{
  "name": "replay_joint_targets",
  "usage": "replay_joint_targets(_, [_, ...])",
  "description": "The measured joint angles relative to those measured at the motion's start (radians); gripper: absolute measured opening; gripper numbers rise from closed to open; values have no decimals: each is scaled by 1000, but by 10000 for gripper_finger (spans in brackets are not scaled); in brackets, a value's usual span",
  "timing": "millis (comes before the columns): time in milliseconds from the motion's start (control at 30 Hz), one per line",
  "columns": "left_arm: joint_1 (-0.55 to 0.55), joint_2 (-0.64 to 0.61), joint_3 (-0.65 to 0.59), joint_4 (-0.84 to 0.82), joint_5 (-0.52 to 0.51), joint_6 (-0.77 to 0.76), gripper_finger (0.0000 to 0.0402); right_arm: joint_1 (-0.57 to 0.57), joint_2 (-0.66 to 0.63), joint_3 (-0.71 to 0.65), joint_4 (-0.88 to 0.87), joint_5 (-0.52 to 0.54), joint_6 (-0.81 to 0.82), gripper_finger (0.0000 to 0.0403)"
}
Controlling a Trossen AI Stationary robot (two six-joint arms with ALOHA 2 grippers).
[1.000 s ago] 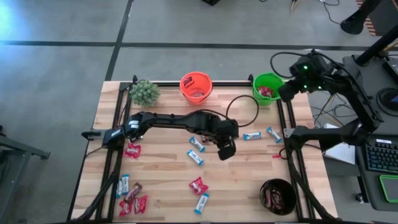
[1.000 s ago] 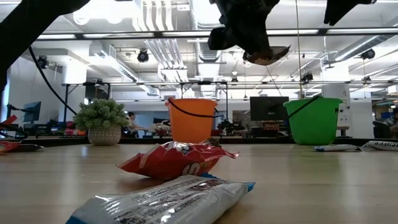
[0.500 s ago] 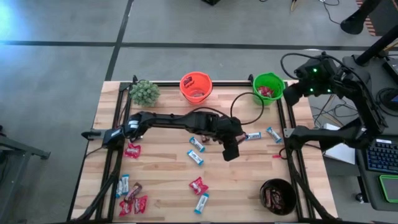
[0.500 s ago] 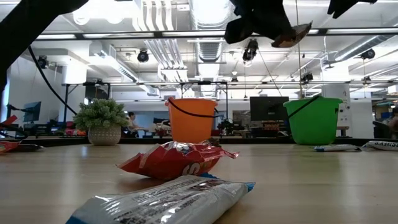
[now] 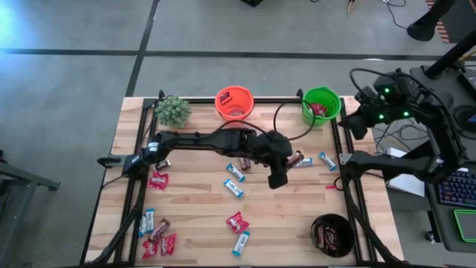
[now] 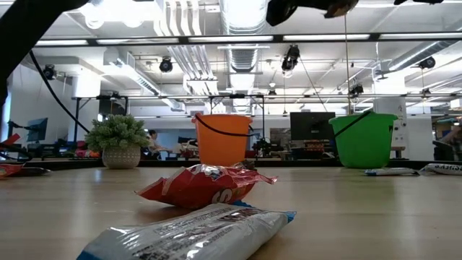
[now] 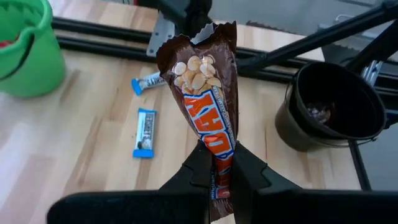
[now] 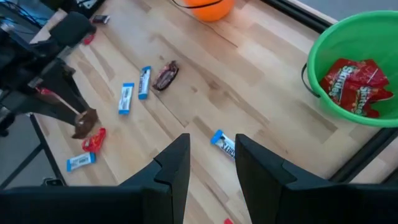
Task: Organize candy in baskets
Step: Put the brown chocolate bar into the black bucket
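Overhead looks down; low level; wrists close; all share table [image 5: 201, 208].

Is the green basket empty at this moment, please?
No, the right wrist view shows red candy lying inside the green basket.

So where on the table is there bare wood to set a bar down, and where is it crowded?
Bare wood lies between the red candy below the plant and the middle red candy, and between the middle red candy and the black basket. It is crowded in the near-left corner cluster and under the left gripper, which is shut on a brown bar.
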State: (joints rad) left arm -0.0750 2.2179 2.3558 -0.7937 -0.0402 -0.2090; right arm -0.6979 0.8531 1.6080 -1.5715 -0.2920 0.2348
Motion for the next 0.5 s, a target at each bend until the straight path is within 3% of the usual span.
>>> replay_joint_targets(233, [2,-14,0,78,6,55,1,0,-3,-16,0,-5,41,114])
replay_joint_targets(500, [0,-8,0,151,112,71,1,0,-28,-19,0,18,35,114])
